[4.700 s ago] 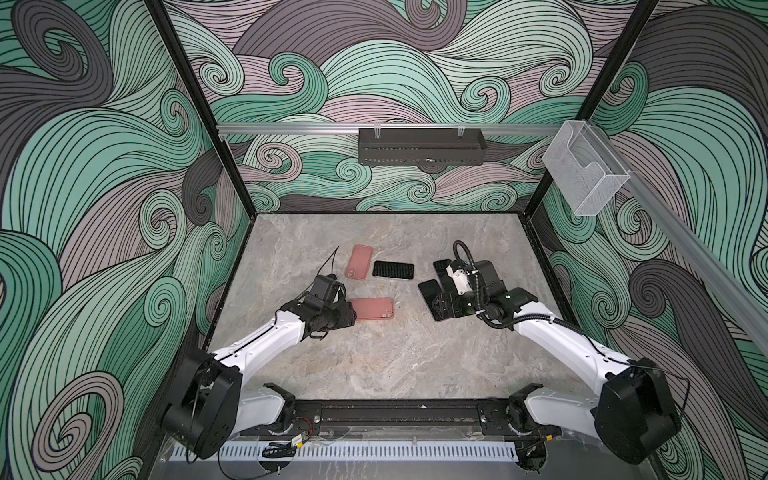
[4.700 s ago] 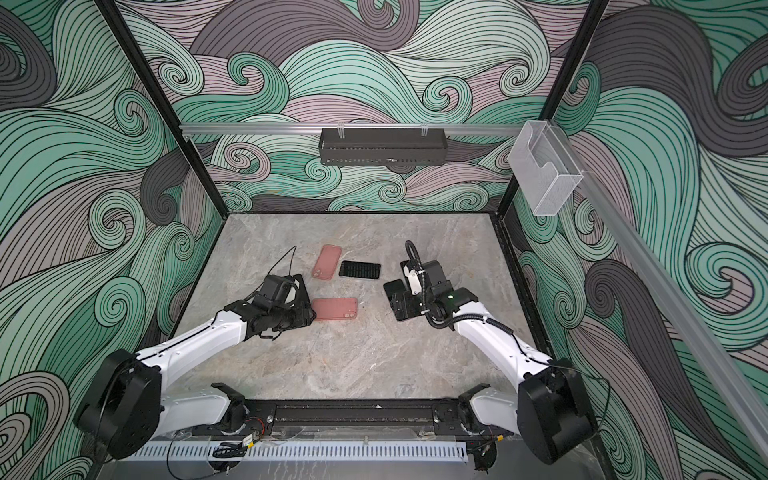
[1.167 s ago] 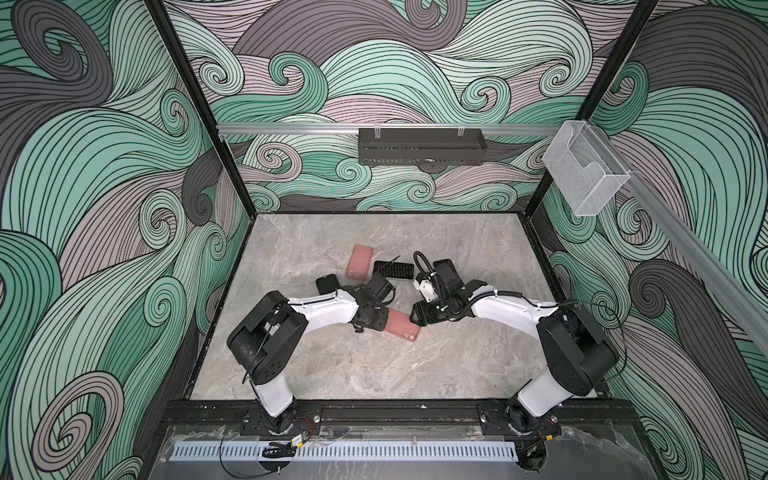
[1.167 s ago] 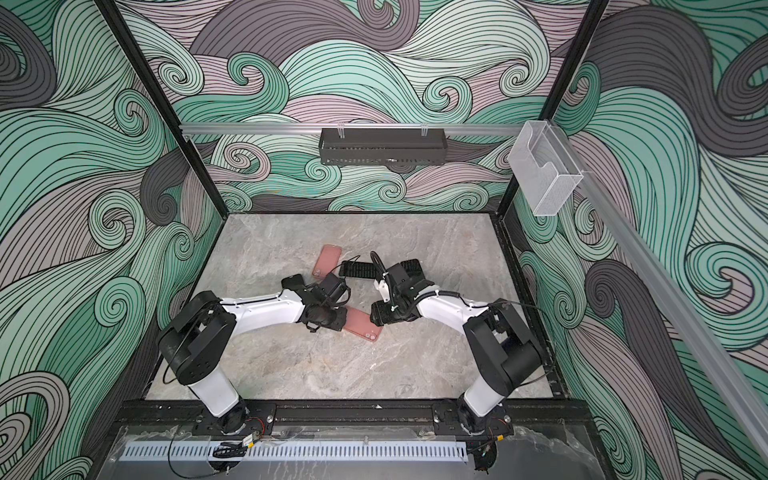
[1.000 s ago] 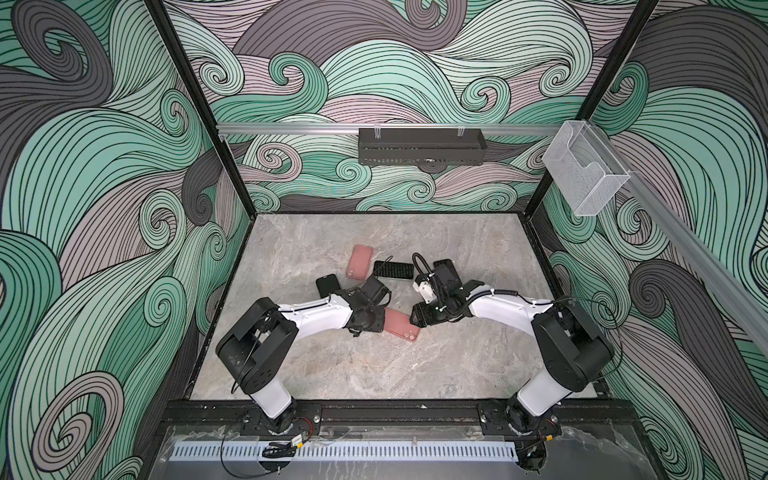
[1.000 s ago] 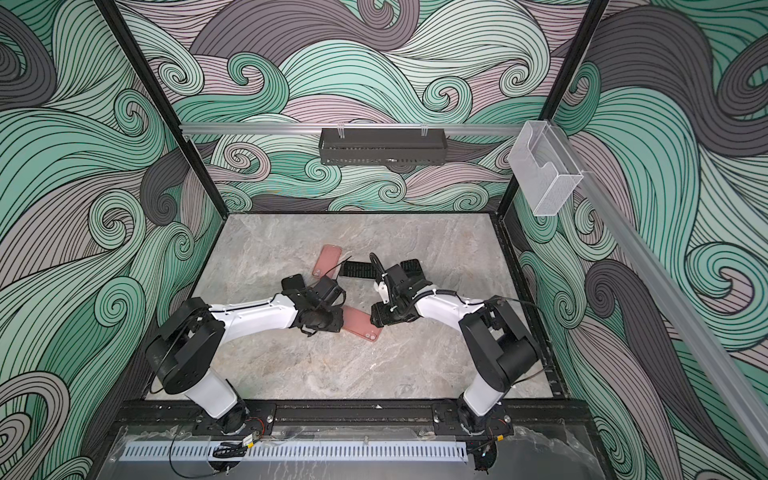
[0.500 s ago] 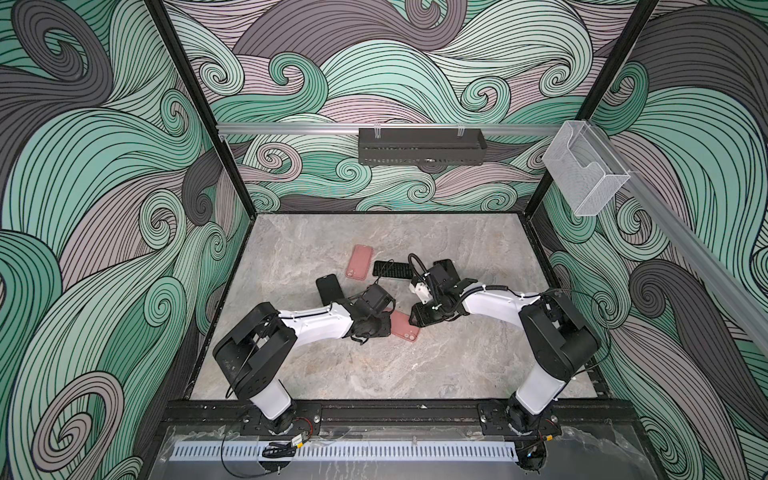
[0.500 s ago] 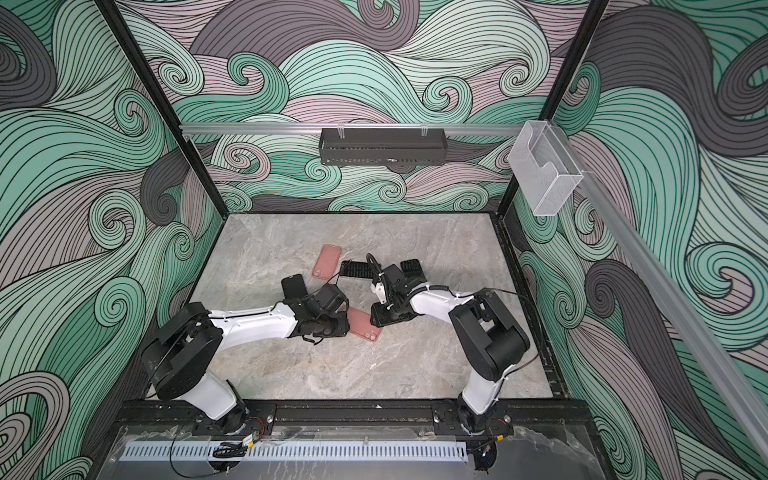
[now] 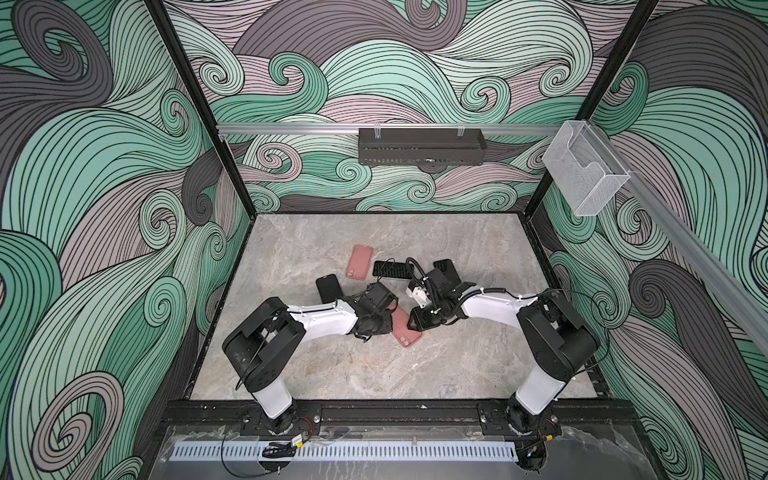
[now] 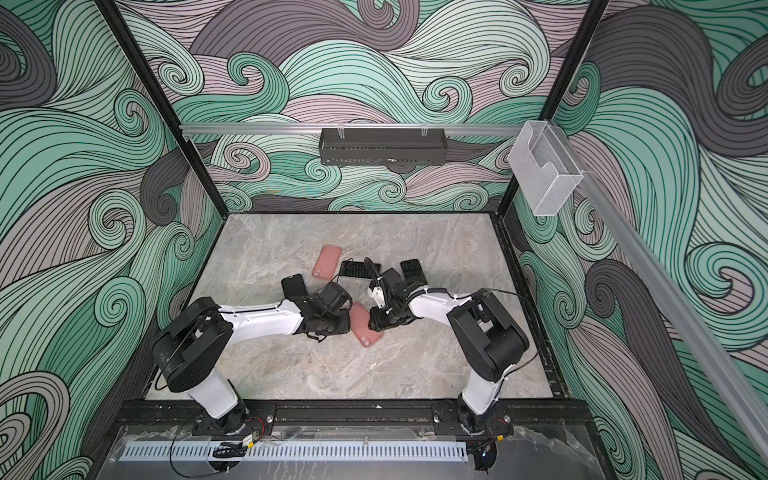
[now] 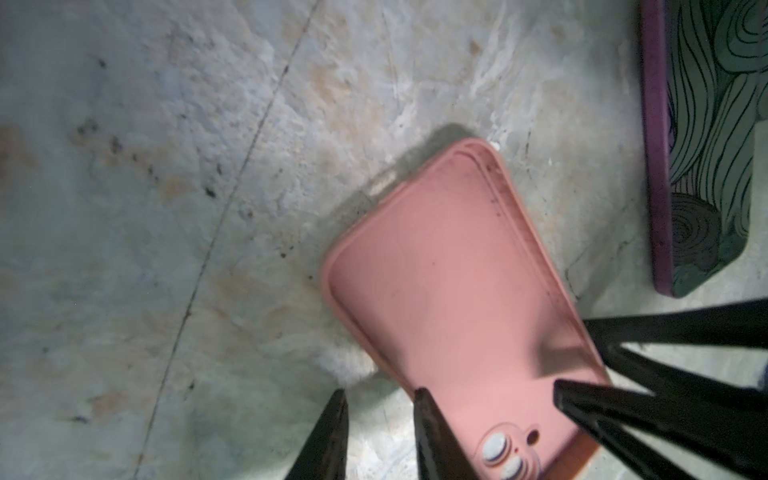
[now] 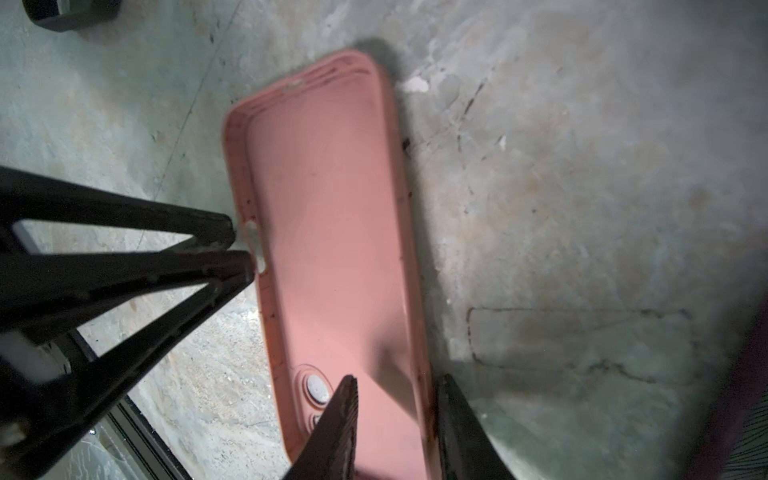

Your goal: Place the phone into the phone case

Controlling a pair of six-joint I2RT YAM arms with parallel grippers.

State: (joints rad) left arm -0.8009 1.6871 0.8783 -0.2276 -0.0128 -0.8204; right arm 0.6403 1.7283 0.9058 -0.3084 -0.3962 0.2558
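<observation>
Left wrist view, nearest first: the left gripper [image 11: 380, 399] is seen with its jaws set narrow, astride one long wall of the case [image 11: 449, 291] toward the camera-hole end, one finger over the inside and one over the table [image 11: 166, 208]; the gap shown is wider than the wall, so no pinch is seen. From the right wrist, the right gripper [image 12: 395, 386] is seen likewise narrow, astride the opposite long wall; nothing is clamped, as far as can be told.

The case is laid flat, open side up, near the middle of the table between the two grippers; it is empty. The phone [image 11: 715, 166] is laid on the table just beside the case, on the right gripper's side; it is held by neither gripper.

Little of the task is judged done: the case is presented and perhaps being steadied; the phone is yet to be lifted, lined up with the camera hole and pressed in.

The case is pink and matte, with rounded corners, a raised rim, a side slot and dark specks along the rim; it is judged soft. The phone is dark-rimmed; the wall pattern is mirrored in its glossy screen.

Farther back, in a top view, a dark phone [image 9: 328, 289], a second case [image 9: 359, 262], a ribbed slab [image 9: 392, 270] and a dark slab [image 9: 448, 266] are seen on the table.
</observation>
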